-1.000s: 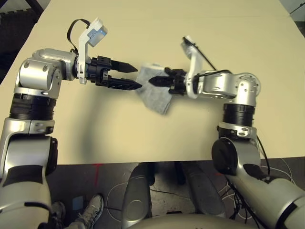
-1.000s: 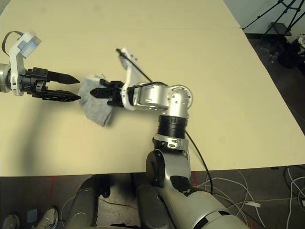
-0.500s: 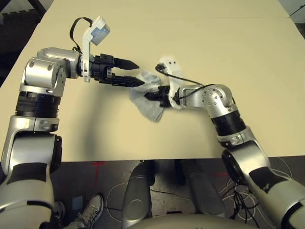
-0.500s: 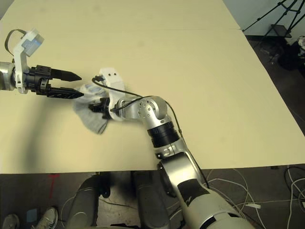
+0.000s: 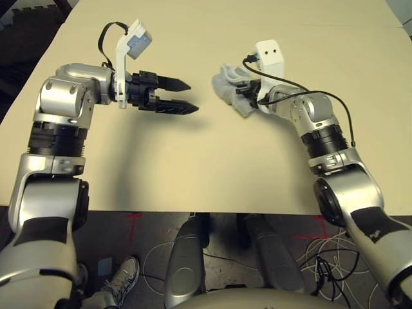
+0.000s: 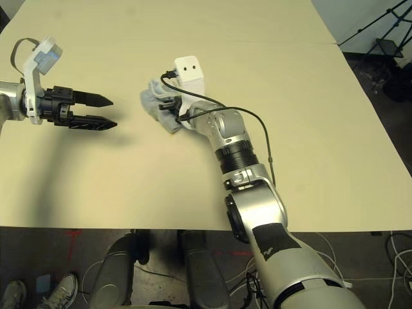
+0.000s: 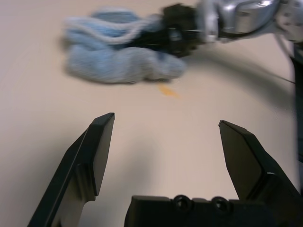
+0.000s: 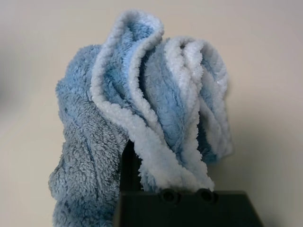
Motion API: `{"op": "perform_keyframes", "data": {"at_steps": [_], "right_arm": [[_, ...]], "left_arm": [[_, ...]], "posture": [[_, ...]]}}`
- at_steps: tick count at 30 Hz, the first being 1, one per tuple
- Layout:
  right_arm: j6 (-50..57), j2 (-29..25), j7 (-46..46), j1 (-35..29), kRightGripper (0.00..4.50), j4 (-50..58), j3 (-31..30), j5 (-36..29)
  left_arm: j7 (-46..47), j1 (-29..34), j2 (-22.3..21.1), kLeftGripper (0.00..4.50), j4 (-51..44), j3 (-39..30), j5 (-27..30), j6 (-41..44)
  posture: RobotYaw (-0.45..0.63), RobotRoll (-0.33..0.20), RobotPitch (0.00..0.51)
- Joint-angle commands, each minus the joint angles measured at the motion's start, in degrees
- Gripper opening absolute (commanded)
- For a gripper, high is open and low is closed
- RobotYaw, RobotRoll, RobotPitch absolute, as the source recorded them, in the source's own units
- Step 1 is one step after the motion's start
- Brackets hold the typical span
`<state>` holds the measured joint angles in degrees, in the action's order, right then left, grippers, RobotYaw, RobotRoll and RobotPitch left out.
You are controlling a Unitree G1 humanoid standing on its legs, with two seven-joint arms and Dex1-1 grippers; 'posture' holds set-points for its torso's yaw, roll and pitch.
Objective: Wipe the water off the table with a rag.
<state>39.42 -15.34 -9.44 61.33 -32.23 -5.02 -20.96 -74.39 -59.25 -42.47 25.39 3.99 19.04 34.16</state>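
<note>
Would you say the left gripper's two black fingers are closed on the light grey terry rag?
No: the left gripper is open and empty, apart from the bunched light grey terry rag, which the right gripper holds.

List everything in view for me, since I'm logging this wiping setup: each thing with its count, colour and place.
rag: one, light grey-blue with a whitish edge, bunched on the table in front of the right arm, clamped in the right pincer.
water: one small yellow-orange spot seen, on the tabletop right beside the rag.
table: one, pale beige, spanning the scene.
cables: several, white and black, on the floor below the table's near edge on the right.
shoes: two, grey and white, a person's, on the floor at lower left.
left pincer: one, black fingers, open, hovering over bare table to the left of the rag.
right pincer: one, black, shut on the rag.
</note>
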Motion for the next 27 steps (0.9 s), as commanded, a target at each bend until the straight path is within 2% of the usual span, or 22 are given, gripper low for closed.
{"op": "perform_keyframes", "data": {"at_steps": [1, 6, 11, 14, 20, 23, 25, 27], "right_arm": [[3.8, -3.0, 0.9, -4.9, 0.05, 2.6, 2.9, 2.4], [16.2, -2.4, 0.6, -10.7, 0.05, 18.2, 6.4, -1.7], [29.0, 2.1, 0.6, -14.9, 0.05, 30.2, 9.0, -6.5], [36.2, 5.7, 1.1, -16.9, 0.05, 36.6, 10.2, -8.5], [46.4, 13.8, 2.2, -18.1, 0.05, 44.2, 12.3, -10.1], [50.1, 17.3, 2.0, -18.9, 0.05, 47.2, 11.9, -9.9], [50.6, 18.4, 1.9, -19.9, 0.05, 47.7, 11.0, -9.2], [48.6, 17.1, 1.5, -20.9, 0.05, 46.6, 9.3, -7.9]], "left_arm": [[5.4, -1.0, 1.2, 4.5, 4.2, -2.7, -1.8, -4.3], [4.9, 0.7, 1.3, 4.5, 2.8, -3.2, -0.9, -3.7], [3.4, 0.8, 1.1, 4.5, 1.9, -2.7, -0.6, -2.6], [-1.2, 1.1, -0.3, 4.5, -0.8, -1.4, 0.9, 1.3], [-11.7, 3.0, -6.4, 4.5, -8.9, 3.2, 3.1, 8.7], [-14.4, 3.0, -8.9, 4.5, -11.0, 4.7, 3.0, 9.7], [-14.8, 2.3, -9.1, 4.5, -10.8, 4.9, 2.8, 9.6], [-14.7, 1.7, -9.0, 4.5, -10.3, 4.8, 2.5, 9.3]], "posture": [[-0.08, 0.0, 0.337], [-0.09, 0.0, 0.338], [-0.1, 0.0, 0.34], [-0.1, 0.0, 0.342], [-0.09, 0.0, 0.344], [-0.08, 0.0, 0.344], [-0.08, 0.0, 0.342], [-0.07, 0.0, 0.342]]}}
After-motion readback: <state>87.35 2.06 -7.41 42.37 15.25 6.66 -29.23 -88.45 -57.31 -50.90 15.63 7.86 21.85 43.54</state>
